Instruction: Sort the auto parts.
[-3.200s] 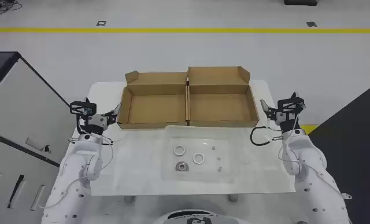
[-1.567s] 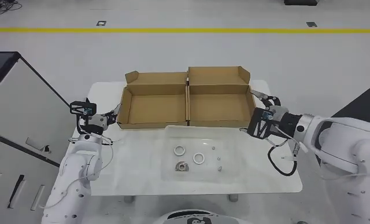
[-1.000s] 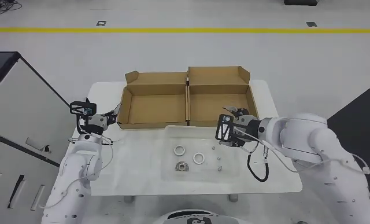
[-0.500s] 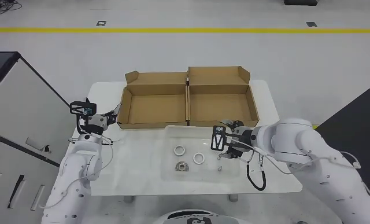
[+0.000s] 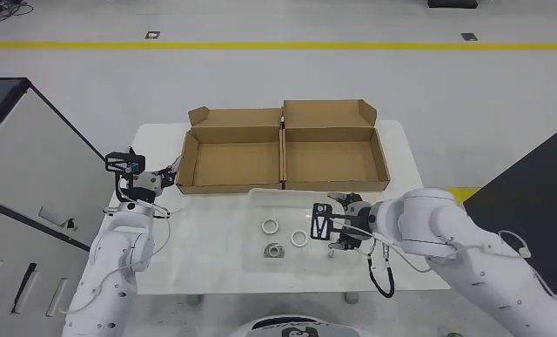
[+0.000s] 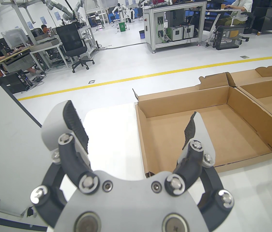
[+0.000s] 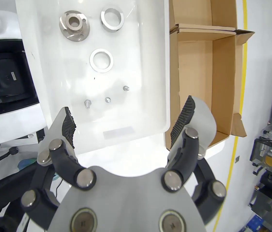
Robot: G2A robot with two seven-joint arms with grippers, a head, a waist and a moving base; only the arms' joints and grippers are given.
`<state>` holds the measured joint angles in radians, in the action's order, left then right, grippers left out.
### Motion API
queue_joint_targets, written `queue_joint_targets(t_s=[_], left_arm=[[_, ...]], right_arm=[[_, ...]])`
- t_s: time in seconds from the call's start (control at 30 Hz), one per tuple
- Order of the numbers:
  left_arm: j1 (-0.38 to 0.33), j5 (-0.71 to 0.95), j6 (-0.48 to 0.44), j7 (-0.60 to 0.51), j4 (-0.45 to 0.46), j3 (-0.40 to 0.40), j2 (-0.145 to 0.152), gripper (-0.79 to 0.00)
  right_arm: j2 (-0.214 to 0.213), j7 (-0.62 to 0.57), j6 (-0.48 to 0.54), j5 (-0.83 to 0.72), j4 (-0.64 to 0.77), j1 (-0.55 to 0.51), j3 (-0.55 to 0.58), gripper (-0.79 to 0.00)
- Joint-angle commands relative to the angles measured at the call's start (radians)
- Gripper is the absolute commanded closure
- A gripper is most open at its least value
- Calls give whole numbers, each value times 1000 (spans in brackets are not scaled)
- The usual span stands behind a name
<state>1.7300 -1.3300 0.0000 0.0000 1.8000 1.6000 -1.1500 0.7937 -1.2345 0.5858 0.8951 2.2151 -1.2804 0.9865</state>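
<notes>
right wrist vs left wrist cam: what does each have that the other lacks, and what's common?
Right wrist, not left: the open right gripper over the tray, which holds a flange, two rings and three bolts. Left wrist, not right: the open left gripper near a box, and a chair in the room behind. Both: the two empty boxes and the yellow floor line.
</notes>
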Motion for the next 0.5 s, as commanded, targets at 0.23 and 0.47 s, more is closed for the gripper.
queue_joint_targets(t_s=[0.23, 0.47], left_arm=[[0, 0, 0, 0, 0, 0, 0, -785], [0, 0, 0, 0, 0, 0, 0, -785]], right_arm=[[-53, -128, -128, -152, -47, 261, -277, -785], [-69, -128, -128, -252, -118, 436, -429, -785]])
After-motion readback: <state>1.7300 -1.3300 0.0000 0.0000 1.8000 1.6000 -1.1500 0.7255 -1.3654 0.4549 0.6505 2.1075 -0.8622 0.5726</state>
